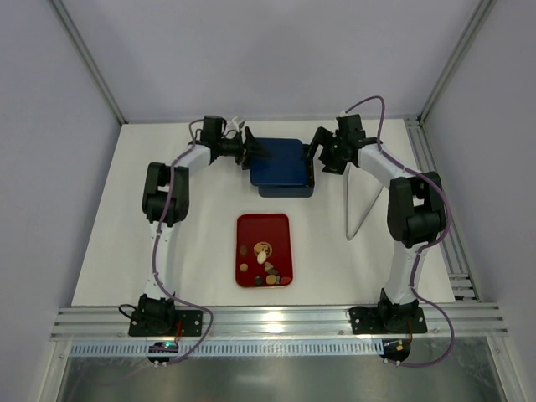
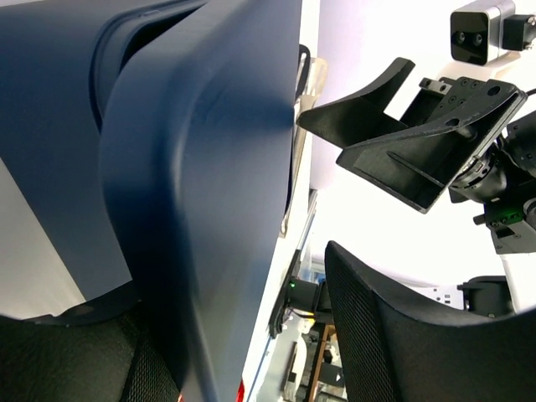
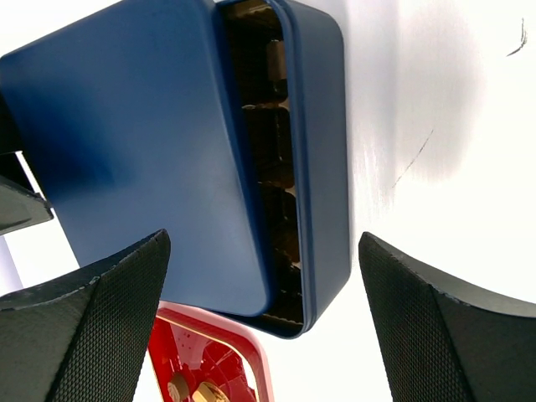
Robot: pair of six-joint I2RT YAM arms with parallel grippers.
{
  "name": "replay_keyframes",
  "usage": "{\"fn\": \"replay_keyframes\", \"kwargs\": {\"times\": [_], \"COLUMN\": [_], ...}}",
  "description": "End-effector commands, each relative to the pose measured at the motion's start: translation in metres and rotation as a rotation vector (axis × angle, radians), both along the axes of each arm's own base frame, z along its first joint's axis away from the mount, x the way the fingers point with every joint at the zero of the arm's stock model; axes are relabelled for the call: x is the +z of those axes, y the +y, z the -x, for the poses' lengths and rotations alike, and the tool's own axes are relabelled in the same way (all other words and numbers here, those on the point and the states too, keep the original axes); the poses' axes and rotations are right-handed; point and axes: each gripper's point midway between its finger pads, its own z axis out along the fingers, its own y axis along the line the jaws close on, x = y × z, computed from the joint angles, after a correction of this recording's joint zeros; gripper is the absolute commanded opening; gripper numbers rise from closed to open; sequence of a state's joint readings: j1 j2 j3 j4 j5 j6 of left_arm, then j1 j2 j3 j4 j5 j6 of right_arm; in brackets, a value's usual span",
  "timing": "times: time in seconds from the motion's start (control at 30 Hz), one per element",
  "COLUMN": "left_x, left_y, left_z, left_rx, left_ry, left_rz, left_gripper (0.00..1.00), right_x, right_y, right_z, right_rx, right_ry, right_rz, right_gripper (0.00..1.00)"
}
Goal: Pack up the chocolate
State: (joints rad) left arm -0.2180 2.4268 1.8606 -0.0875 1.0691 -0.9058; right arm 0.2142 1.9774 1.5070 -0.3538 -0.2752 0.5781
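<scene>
Top view: toward the far edge of the white table [image 1: 126, 209], a dark blue box [image 1: 286, 191] with its lid [image 1: 278, 159] lying askew on top. At the lid's left edge, the left gripper [image 1: 251, 153]; at the box's right edge, the right gripper [image 1: 318, 156]. Mid-table, nearer the arm bases, a red tray [image 1: 248, 224] carrying the chocolate [image 1: 266, 258], clustered in the tray's near half. Left wrist view: blue lid [image 2: 193, 209] filling the left side, its edge between the left gripper's fingers [image 2: 394, 335], jaws parted, a bare gap beside that finger; contact at the other finger impossible to tell. Beyond, the right gripper [image 2: 327, 138], jaws apart. Right wrist view: right gripper [image 3: 264, 243] spread wide, fingers [image 3: 92, 335] clear of the box [image 3: 322, 151] on both sides, gripping nothing. Lid [image 3: 142, 142] shifted off one side, exposing dark compartments with brownish shapes too dim to name. At the bottom edge, a corner of the tray [image 3: 243, 352] with gold-toned chocolate [image 3: 188, 389].
</scene>
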Motion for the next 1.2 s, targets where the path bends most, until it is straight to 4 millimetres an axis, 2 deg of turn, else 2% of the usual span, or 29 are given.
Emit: {"fn": "replay_keyframes", "kwargs": {"times": [0.0,0.23,0.37,0.87,1.17], "left_x": [0.008,0.022,0.018,0.036,0.038], "left_y": [0.013,0.024,0.031,0.041,0.054], "left_z": [-0.001,-0.004,-0.001,0.003,0.003], "left_rx": [0.036,0.053,0.065,0.084,0.104], "left_ry": [-0.022,-0.029,-0.006,-0.026,-0.021], "left_rz": [-0.062,-0.049,-0.054,-0.047,-0.046], "left_gripper": [0.61,0.61,0.60,0.57,0.55], "right_x": [0.012,0.014,0.015,0.008,0.008], "right_y": [0.002,0.002,0.001,0.006,0.009], "right_z": [-0.007,-0.004,-0.004,0.003,0.003], "right_rx": [-0.005,-0.004,-0.004,0.003,0.008], "right_ry": [-0.055,-0.057,-0.059,-0.050,-0.053], "right_rz": [-0.002,-0.010,-0.009,-0.026,-0.030], "right_gripper": [0.93,0.93,0.92,0.92,0.92]}}
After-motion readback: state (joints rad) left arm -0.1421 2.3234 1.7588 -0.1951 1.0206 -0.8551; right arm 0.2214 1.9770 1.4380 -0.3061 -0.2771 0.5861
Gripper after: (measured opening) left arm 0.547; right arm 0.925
